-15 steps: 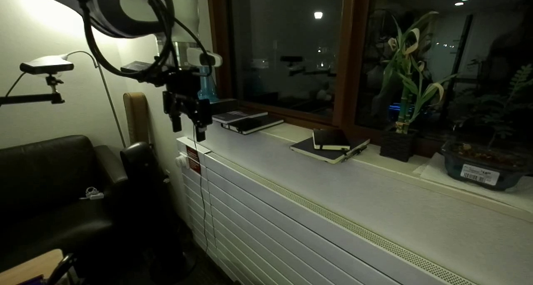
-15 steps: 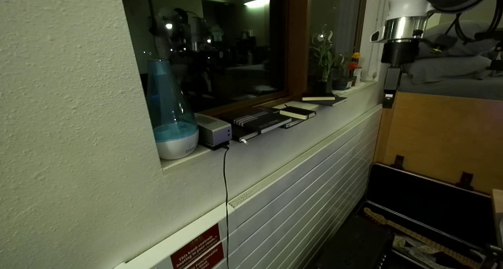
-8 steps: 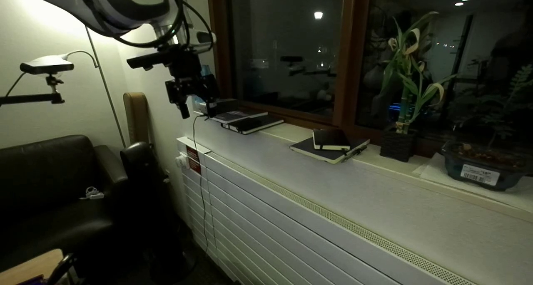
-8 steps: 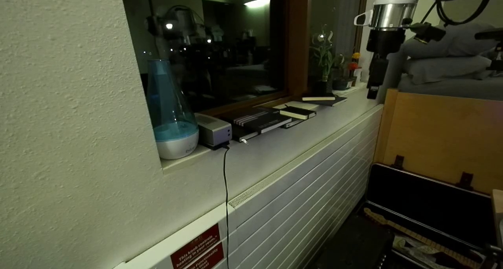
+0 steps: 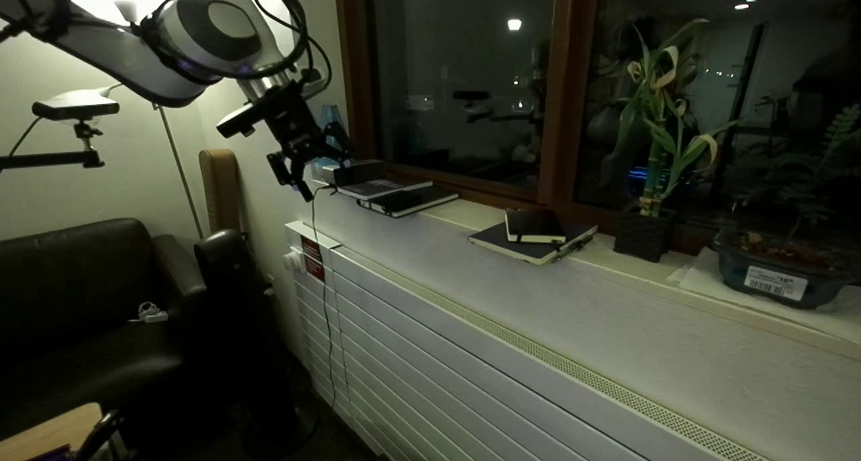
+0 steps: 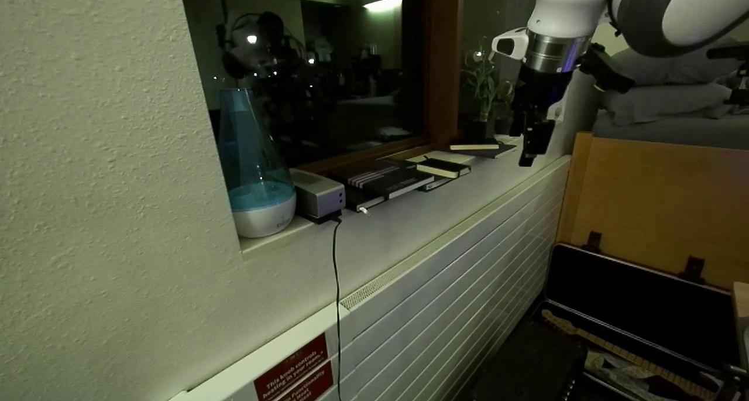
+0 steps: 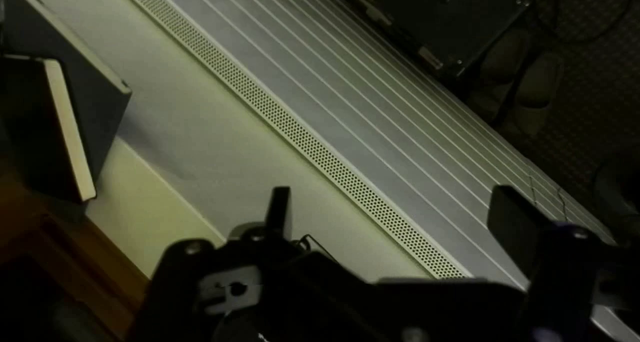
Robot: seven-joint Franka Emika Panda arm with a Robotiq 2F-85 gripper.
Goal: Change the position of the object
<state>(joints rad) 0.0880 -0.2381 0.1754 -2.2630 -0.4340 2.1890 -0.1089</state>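
Note:
Which object the task means cannot be told from the frames. Books lie on the windowsill [image 5: 464,212]: a small black notebook [image 5: 535,222] rests on a larger dark one [image 5: 494,239], and further along are two more dark books [image 5: 407,200]. A small notebook [image 6: 445,168] and a large dark book [image 6: 389,180] also show there. My gripper [image 5: 328,178] hangs tilted in the air, apart from all of them. In the wrist view the gripper [image 7: 391,194] is open, its fingers wide apart with nothing between. A black notebook [image 7: 40,127] on a bigger one appears at that view's left.
A blue humidifier [image 6: 260,172] and a grey box [image 6: 322,193] with a hanging cable [image 6: 335,260] stand at one sill end. A potted bamboo [image 5: 642,235] and a planter [image 5: 783,269] occupy the other. The window frame [image 5: 565,111] rises behind; a radiator [image 5: 471,360] runs below.
The arm has swung toward the sill, moving leftward in an exterior view, and the gripper has tilted. Its jaws have stayed open. The books lie as before.

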